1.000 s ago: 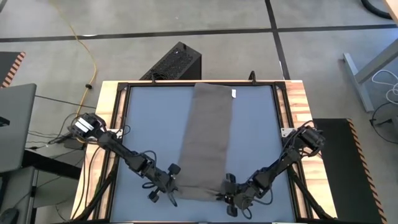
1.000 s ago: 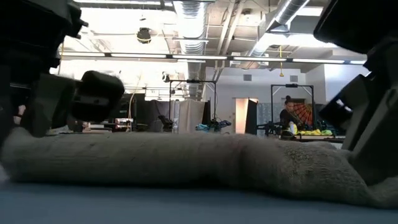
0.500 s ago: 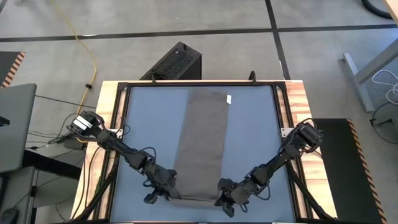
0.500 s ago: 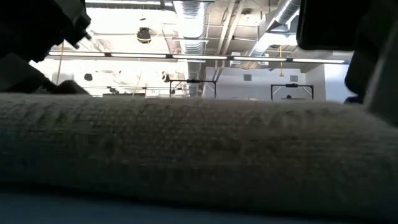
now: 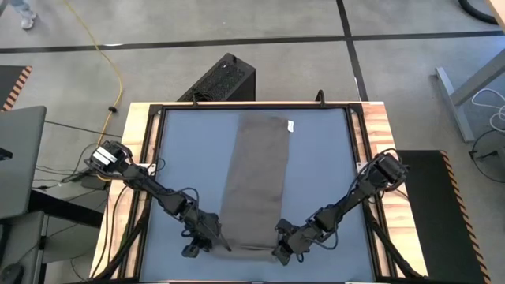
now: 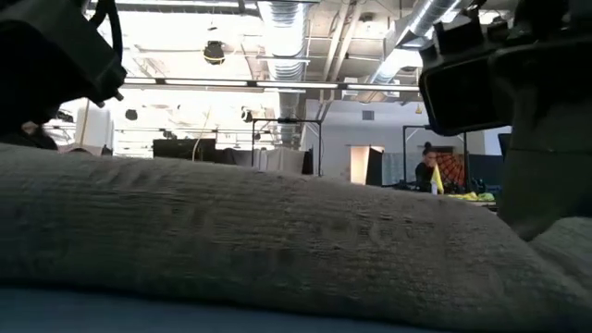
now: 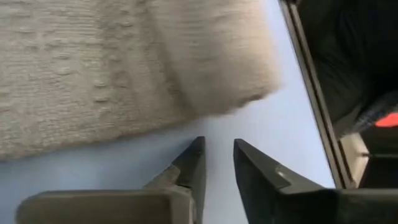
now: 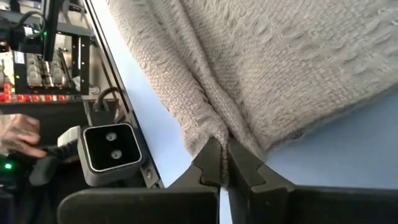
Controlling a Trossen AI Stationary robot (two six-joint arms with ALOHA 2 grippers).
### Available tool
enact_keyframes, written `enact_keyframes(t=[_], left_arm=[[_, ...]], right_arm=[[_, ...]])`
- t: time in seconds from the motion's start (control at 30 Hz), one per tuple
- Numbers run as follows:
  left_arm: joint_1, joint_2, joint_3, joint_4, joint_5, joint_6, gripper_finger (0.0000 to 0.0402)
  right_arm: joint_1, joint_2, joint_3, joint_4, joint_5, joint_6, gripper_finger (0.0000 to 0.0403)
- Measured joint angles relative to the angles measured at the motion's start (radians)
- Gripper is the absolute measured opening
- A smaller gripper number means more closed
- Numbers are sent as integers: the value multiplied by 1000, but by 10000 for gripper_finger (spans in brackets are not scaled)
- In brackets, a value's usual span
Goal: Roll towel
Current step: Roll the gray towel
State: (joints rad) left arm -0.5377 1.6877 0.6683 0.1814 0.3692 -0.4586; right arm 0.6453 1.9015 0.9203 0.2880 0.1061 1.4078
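The taupe towel (image 5: 256,181) lies flat as a long strip from the table's far side to its near edge, with its white tag (image 5: 290,125) at the far right corner. It fills the lower half of the low view (image 6: 277,250). My left gripper (image 7: 219,149) stands low by the towel's near left corner (image 5: 229,246), its fingers a narrow gap apart, empty and just short of the cloth. My right gripper (image 8: 224,162) is shut on the towel's near right corner (image 5: 276,248). My right gripper pinches the towel's near right corner (image 8: 217,134) between its two fingers. The cloth is gathered into a ridge that runs up to the fingertips; one layer or several, I cannot tell. The fingers come in low from the table's near right. The rest of the towel lies on the table.
The blue mat (image 5: 181,158) has free room on both sides of the towel. A black box (image 5: 222,79) stands on the floor beyond the far edge. A small camera unit (image 8: 112,152) sits at the near edge, and a person's hand (image 8: 18,134) shows beside it.
My left gripper has gone slightly toward the table's near edge, and the towel has slid that way along the table. Its tag end has come away from the far edge, and its near end now fills the lower half of the low view.
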Motion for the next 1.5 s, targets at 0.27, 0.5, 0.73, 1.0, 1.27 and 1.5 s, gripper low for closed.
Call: enact_keyframes(t=[0.27,0.5,0.73,1.0,1.27,1.5], left_arm=[[1,-72,-1,-129,42,69,93],[-35,-245,0,-27,-252,263,74],[-30,-142,1,255,-346,421,63],[-8,74,17,461,-220,392,63],[20,113,50,409,-236,388,63],[23,113,50,332,-240,400,63]], right_arm=[[-19,0,1,-41,-3,8,24],[-46,0,1,-48,-3,-24,24],[-62,1,1,-49,11,-21,24],[-63,1,1,-51,19,-1,24],[-63,1,0,-51,20,-2,25],[-63,2,0,-51,21,-1,46]])
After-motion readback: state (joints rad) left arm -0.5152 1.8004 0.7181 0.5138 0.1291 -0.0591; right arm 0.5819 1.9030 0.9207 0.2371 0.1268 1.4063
